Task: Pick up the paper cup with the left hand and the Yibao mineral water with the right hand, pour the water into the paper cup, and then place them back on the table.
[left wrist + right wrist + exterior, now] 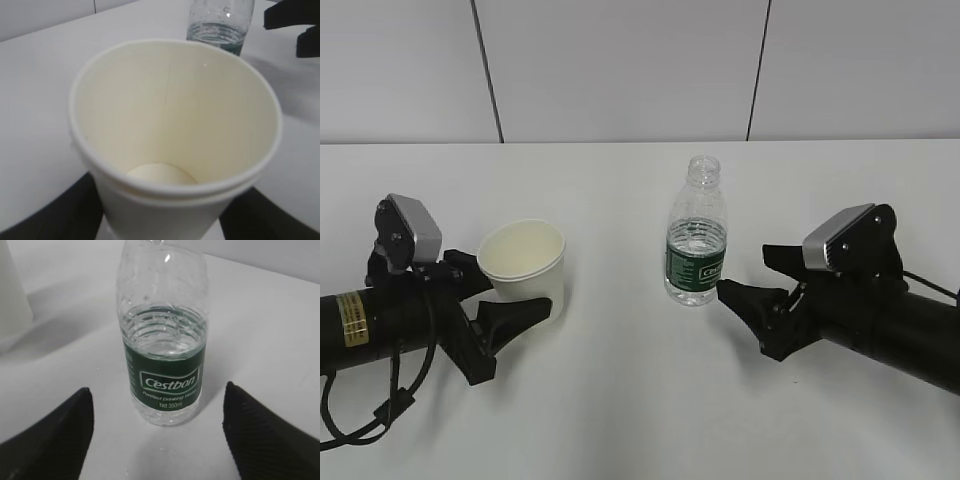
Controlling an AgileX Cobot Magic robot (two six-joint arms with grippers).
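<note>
The paper cup (523, 262) is held just above the white table (620, 400), cream inside and empty in the left wrist view (170, 125). My left gripper (515, 287) has a finger on each side of the cup. Both fingers (55, 215) press its lower wall, so the left gripper (167, 202) is shut on it. The Yibao mineral water (698, 235) stands upright and uncapped, partly filled, with a green label (165, 372). My right gripper (744, 268) is open just right of the bottle. In the right wrist view the right gripper (157, 390) has its fingertips short of the bottle's base and holds nothing.
The bottle (220, 25) shows beyond the cup in the left wrist view, with the right gripper's fingers (295, 22) behind it. The cup's edge (12, 295) shows at far left of the right wrist view. A grey panelled wall (620, 60) runs along the table's far edge.
</note>
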